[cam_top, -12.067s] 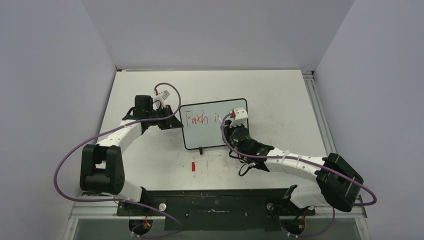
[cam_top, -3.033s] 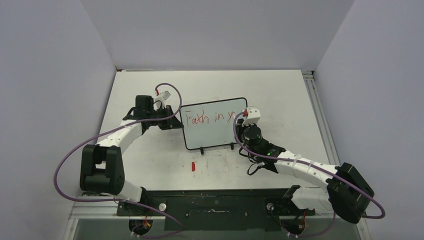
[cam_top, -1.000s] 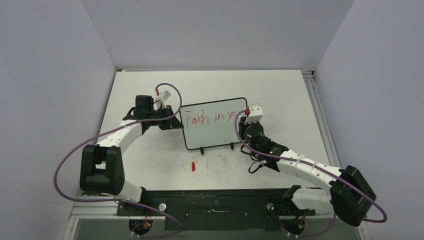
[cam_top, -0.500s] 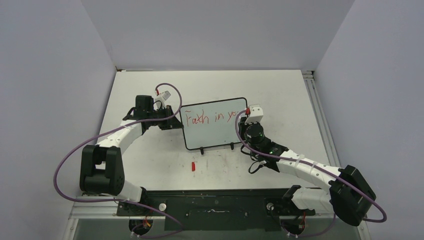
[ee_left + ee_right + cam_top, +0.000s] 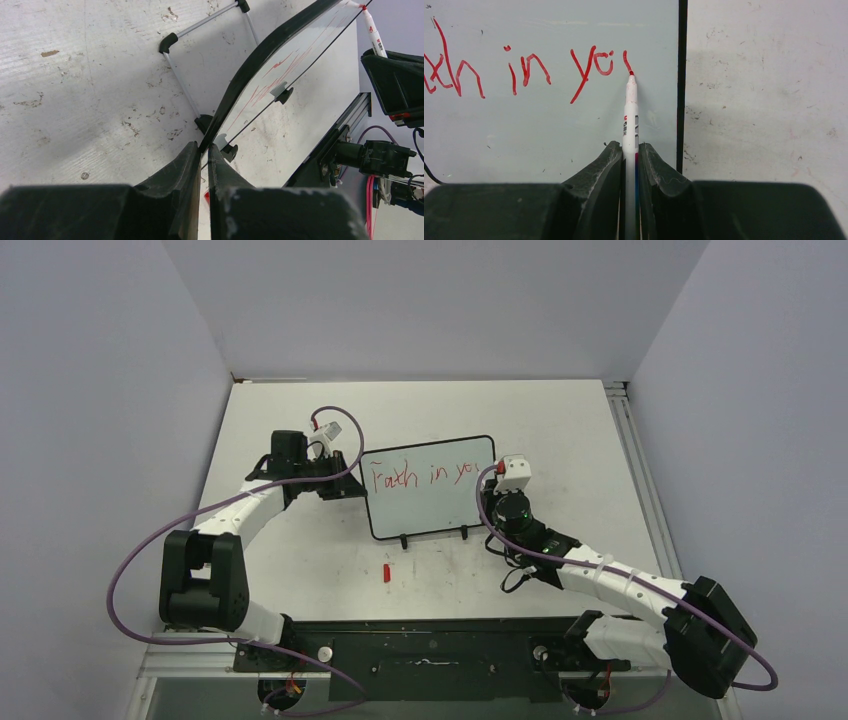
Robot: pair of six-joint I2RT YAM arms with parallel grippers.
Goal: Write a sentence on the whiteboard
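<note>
The whiteboard (image 5: 425, 510) stands on two black feet mid-table. It also shows in the right wrist view (image 5: 549, 125) and edge-on in the left wrist view (image 5: 310, 55). The sentence (image 5: 420, 475) in red reads "Fath in yo" plus one short stroke (image 5: 626, 61). My left gripper (image 5: 204, 150) is shut on the board's left frame edge. My right gripper (image 5: 630, 150) is shut on a white red-tipped marker (image 5: 629, 115). Its tip touches the board near the right frame, at the end of that stroke.
A small red marker cap (image 5: 386, 572) lies on the scuffed tabletop (image 5: 560, 430) in front of the board. The board's wire stand (image 5: 200, 50) rests behind it. A rail (image 5: 635, 470) runs along the table's right edge.
Over twelve seconds the red words grew from "Fath i" to "Fath in yo". My right gripper slid rightward with the marker and started a new stroke. The left arm stayed still.
</note>
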